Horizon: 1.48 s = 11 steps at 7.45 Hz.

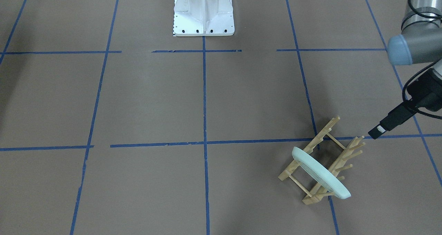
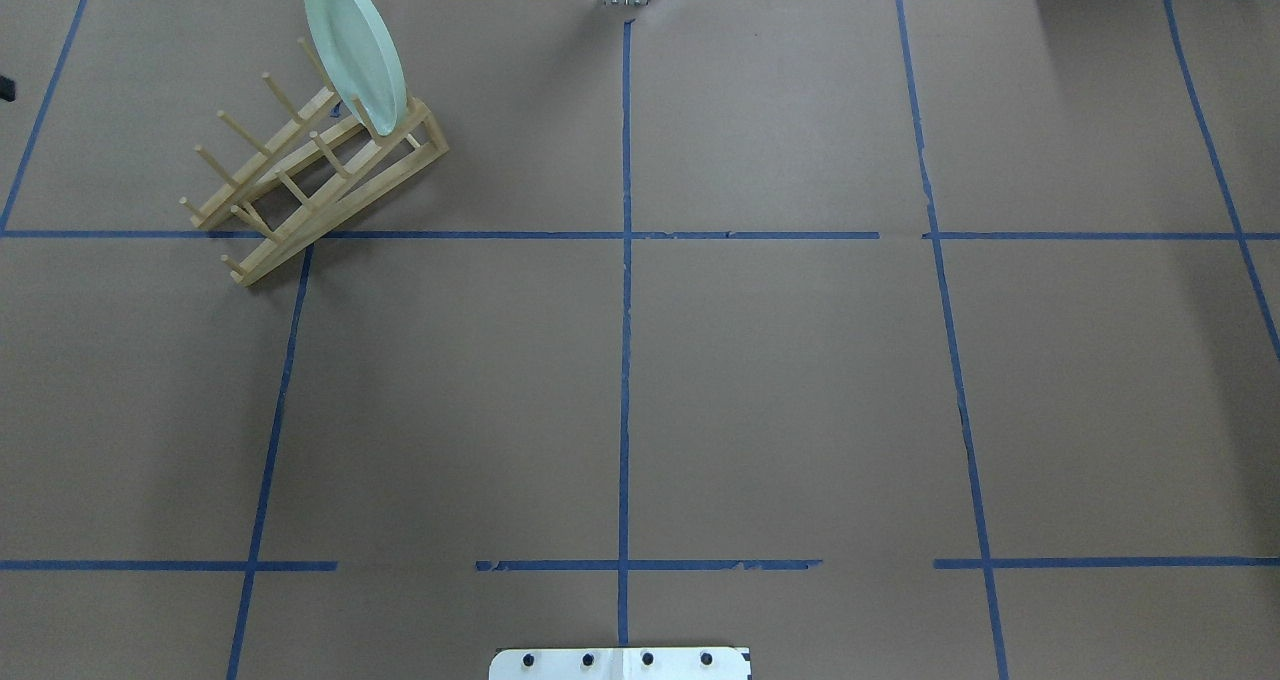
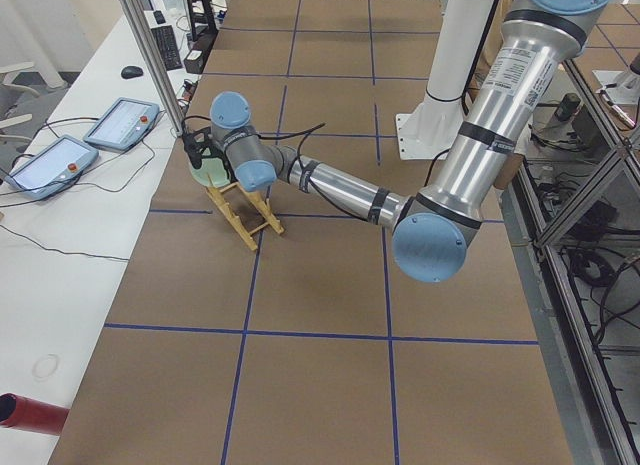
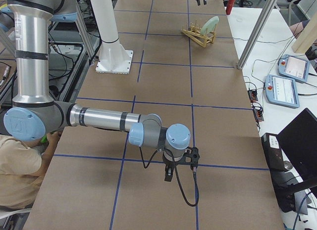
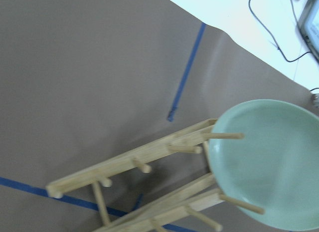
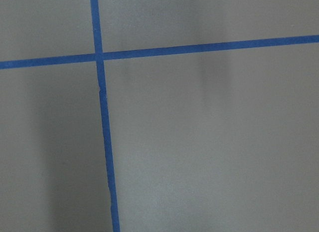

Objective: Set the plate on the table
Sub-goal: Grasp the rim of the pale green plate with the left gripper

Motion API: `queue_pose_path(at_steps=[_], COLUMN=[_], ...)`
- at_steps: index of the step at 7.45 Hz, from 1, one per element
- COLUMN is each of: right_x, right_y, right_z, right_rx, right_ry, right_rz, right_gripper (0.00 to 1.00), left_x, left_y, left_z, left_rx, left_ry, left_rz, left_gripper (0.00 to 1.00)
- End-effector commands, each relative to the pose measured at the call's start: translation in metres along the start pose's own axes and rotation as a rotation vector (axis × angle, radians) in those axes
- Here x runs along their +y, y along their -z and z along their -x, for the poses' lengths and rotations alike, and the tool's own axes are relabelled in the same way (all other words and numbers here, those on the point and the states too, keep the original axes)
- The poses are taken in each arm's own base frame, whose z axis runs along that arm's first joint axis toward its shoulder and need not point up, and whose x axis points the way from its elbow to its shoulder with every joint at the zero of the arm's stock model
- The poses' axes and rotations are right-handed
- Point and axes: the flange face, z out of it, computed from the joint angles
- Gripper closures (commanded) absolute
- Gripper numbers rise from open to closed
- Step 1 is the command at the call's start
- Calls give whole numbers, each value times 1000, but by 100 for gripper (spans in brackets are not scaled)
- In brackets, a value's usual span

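Plate: the plate (image 1: 321, 172) is round, pale green, smooth and shiny, with a low raised edge. It stands on its edge and leans between the pegs at one end of the rack, in the lower right of the front-facing view.
Rack: the rack (image 1: 310, 145) is light wood, with two long rails and thin round pegs. It sits slanted on the table.
Table: the table (image 1: 145, 96) is flat, brown and dull, with blue tape lines making big squares.
Left end effector: the left end effector (image 1: 378, 129) is black with a white bit at the tip. It is well above the rack and apart from the plate. It is wide open.
Right end effector: the right end effector (image 4: 168, 173) is black and hangs well above bare table, well apart from the plate. It is wide open.
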Motion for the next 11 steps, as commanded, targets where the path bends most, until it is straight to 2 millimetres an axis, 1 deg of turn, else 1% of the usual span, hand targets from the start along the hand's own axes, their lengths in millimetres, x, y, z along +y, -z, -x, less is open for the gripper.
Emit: queue_pose_path(at_steps=[1, 2, 3, 4, 5, 6, 7, 8, 9, 10, 11], right_x=[0, 0, 0, 0, 0, 0, 0, 0, 0, 0, 0], right_y=[0, 0, 0, 0, 0, 0, 0, 0, 0, 0, 0], right_z=[0, 0, 0, 0, 0, 0, 0, 0, 0, 0, 0], right_rx=[0, 0, 0, 0, 0, 0, 0, 0, 0, 0, 0], right_ry=[0, 0, 1, 1, 1, 1, 1, 1, 1, 1, 1], right_rz=[0, 0, -1, -1, -1, -1, -1, -1, -1, -1, -1], right_gripper=[0, 0, 0, 0, 0, 0, 0, 0, 0, 0, 0], left_x=[4, 0, 1, -1, -1, 9, 15, 17, 19, 23, 22], left_y=[-31, -49, -56, -65, -75, -84, -91, -99, -104, -107, -107], left_z=[-25, -38, -49, -51, -43, -48, -50, -61, -65, -66, -66], left_rx=[179, 171, 176, 208, 248, 250, 247, 248, 250, 250, 251], left_ry=[134, 148, 162, 145, 118, 109, 106, 103, 103, 101, 102], left_rz=[-171, -167, -163, -166, -149, -130, -120, -114, -123, -121, -124], left_gripper=[0, 0, 0, 0, 0, 0, 3, 4, 12, 27, 95])
